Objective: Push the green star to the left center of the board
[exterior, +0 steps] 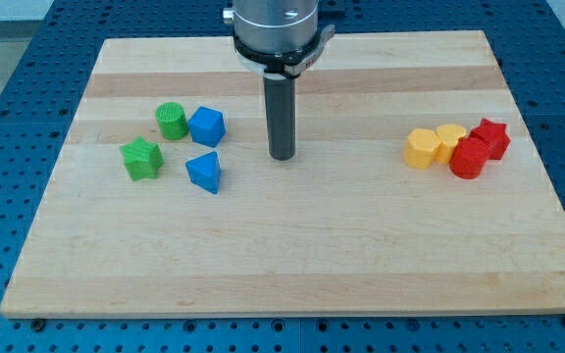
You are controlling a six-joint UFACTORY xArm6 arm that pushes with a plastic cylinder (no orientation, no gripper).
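Observation:
The green star (141, 159) lies on the wooden board (292, 255) at the view's left, a little above mid-height. My tip (282, 156) stands near the board's centre, well to the right of the star and apart from every block. A blue triangular block (205, 172) lies between my tip and the star. A green cylinder (172, 121) and a blue block (207, 126) sit just above and right of the star.
At the view's right is a tight cluster: two yellow blocks (421, 149) (450, 140), a red cylinder-like block (469, 158) and a red star-like block (491, 137). The board lies on a blue perforated table (27, 59).

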